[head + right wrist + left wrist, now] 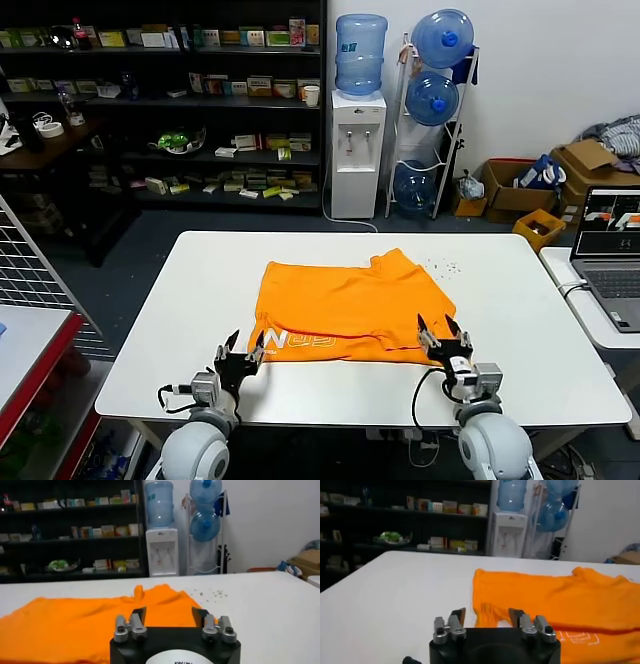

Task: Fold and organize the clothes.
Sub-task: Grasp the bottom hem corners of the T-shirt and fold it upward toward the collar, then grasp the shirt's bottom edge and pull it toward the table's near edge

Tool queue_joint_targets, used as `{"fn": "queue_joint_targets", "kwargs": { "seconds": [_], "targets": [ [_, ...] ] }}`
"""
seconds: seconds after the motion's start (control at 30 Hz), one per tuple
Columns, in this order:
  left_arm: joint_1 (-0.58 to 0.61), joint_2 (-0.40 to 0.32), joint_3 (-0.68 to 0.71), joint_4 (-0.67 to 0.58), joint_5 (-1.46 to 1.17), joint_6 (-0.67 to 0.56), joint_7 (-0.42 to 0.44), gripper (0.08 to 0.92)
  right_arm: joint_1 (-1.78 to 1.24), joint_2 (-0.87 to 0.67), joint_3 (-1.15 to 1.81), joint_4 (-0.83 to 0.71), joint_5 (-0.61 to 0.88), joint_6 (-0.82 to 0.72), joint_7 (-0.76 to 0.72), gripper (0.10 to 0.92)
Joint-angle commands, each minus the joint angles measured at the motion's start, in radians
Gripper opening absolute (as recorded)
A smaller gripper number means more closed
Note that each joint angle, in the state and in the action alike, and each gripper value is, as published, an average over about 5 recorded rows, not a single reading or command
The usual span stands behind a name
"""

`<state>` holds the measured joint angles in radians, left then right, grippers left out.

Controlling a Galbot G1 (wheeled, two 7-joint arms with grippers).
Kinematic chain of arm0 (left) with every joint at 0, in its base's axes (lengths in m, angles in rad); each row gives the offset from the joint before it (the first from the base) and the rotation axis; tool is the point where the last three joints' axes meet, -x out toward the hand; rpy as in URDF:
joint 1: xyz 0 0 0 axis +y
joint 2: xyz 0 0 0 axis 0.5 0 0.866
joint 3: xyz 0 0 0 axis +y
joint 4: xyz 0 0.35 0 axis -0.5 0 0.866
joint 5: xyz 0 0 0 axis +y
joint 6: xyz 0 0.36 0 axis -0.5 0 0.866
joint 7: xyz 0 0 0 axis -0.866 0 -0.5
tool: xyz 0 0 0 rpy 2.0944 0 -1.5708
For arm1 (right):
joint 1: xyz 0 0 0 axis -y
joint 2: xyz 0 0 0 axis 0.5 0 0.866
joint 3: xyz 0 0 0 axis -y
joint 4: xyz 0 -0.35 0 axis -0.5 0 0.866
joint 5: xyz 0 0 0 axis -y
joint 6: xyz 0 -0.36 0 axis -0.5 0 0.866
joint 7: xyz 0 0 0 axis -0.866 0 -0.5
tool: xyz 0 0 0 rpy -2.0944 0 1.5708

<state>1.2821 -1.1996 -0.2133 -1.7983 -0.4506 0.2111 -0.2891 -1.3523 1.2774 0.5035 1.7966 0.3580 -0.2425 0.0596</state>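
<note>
Both claws stood released at the shirt's near edge.
The white table (150, 330) carried the orange T-shirt (340, 305), folded, white lettering showing along its near hem. The left gripper (243, 351) gaped empty just off the near-left corner; the right gripper (442, 332) stood spread over the near-right corner, gripping nothing.

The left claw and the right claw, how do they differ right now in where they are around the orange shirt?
The left claw sits at the near left corner of the orange T-shirt, beside the white lettering; the right claw sits at the near right corner, over plain orange cloth. The left claw is partly over bare table, while the right claw overlaps the shirt's edge. Both are open, hold nothing and point away from the robot.
</note>
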Motion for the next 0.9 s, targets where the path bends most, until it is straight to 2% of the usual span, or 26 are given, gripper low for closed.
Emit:
{"fn": "queue_joint_targets", "kwargs": {
  "seconds": [0.03,0.2,0.63,0.77,0.9],
  "targets": [
    [0.067,-0.017,-0.014,0.021,0.001,-0.016,0.012,0.737,-0.081,-0.024,0.039,-0.003,0.031,-0.018,-0.03,0.806],
    [0.045,-0.024,-0.022,0.06,-0.008,-0.014,0.015,0.817,-0.066,-0.02,0.038,-0.021,0.048,-0.039,-0.018,0.822],
    [0.005,-0.03,-0.016,0.111,-0.046,-0.003,0.012,0.823,-0.032,-0.017,0.032,-0.05,0.078,-0.066,-0.001,0.823],
    [0.001,-0.035,-0.014,0.114,-0.045,-0.004,0.01,0.812,-0.025,-0.019,0.031,-0.055,0.084,-0.074,0.005,0.817],
    [-0.001,-0.037,-0.01,0.113,-0.044,-0.004,0.008,0.735,-0.023,-0.019,0.029,-0.054,0.092,-0.083,0.012,0.74]
  ]
}}
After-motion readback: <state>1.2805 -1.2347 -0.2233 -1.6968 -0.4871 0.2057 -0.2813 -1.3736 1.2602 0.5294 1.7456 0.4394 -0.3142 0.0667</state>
